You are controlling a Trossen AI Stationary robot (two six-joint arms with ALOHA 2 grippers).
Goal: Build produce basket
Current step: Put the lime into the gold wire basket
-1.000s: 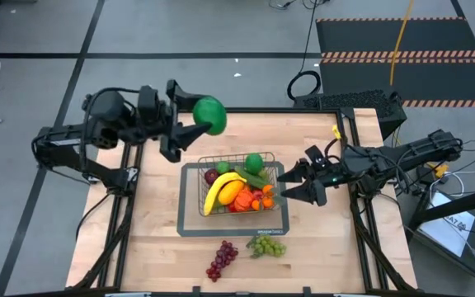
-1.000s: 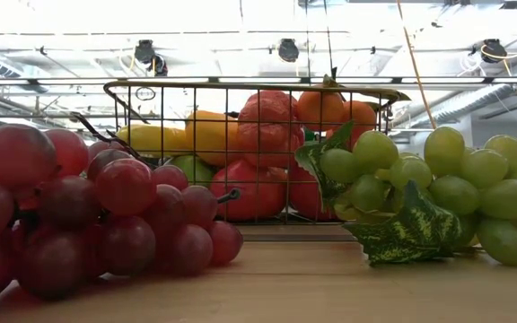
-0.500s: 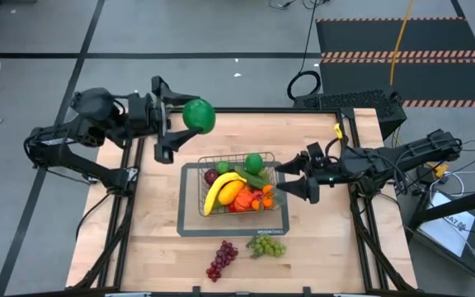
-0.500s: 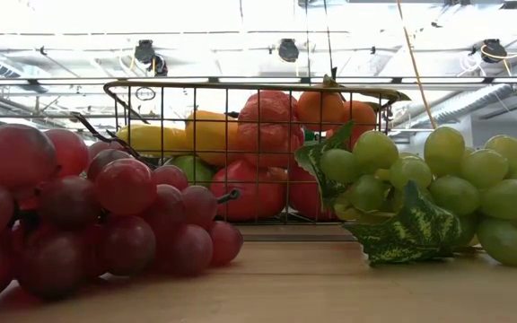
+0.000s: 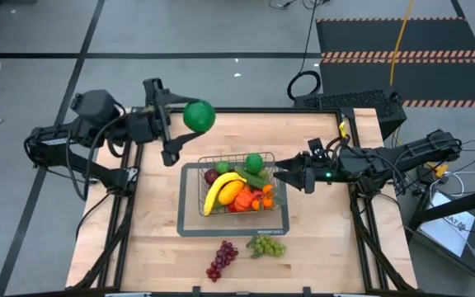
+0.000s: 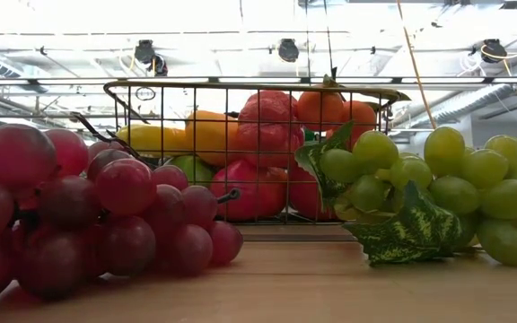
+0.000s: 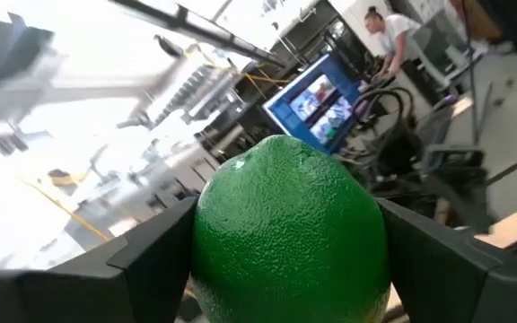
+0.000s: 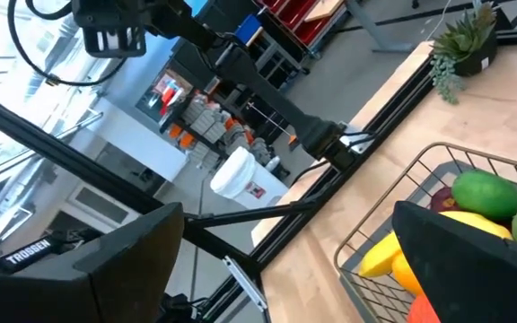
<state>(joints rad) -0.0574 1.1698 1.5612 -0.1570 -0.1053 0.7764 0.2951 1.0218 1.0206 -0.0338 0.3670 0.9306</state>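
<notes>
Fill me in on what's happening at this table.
A two-armed robot is filling a wire basket with plastic produce. The left tool holds a green ball above the table's far-left part, not yet over the basket. The right tool is open and empty, held well above the table. The basket already holds a banana, oranges and other pieces. A bunch of red grapes and a bunch of green grapes lie on the table in front of it.
</notes>
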